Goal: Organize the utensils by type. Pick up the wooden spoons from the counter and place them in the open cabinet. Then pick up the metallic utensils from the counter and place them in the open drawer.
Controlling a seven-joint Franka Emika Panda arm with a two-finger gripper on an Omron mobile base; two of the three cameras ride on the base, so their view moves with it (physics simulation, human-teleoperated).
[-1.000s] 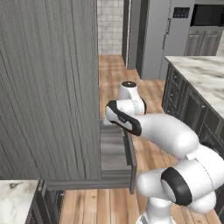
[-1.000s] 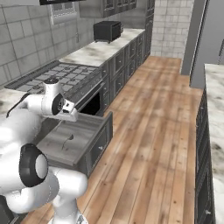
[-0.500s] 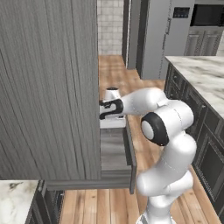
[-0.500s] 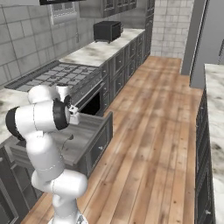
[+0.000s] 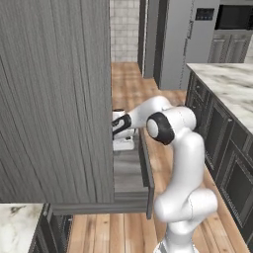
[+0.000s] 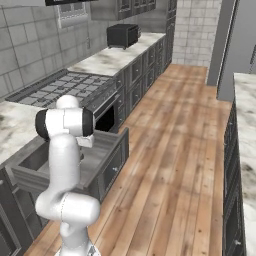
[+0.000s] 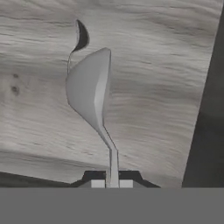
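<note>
Straight ahead of the gripper (image 7: 111, 183): silvery spoon (image 7: 89, 94) pinched by its handle, bowl leading, drawer floor (image 7: 166, 78) beyond.

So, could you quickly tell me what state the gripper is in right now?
Gripper: shut on the handle of a silvery spoon, held over the open drawer.

A rendered home kitchen is on show here. A gas stove (image 6: 55, 86) is set into a marble counter (image 6: 117, 55) along a grey tiled wall (image 6: 30, 45), and a black toaster oven (image 6: 122, 35) is parked at the far end. Dark panelled cabinets (image 6: 137, 75) are lined up below. A marble-topped island (image 5: 227, 89), a tall steel fridge (image 5: 190, 39) and a built-in microwave (image 5: 234, 17) are seen across the plank wood floor (image 6: 175, 150).
</note>
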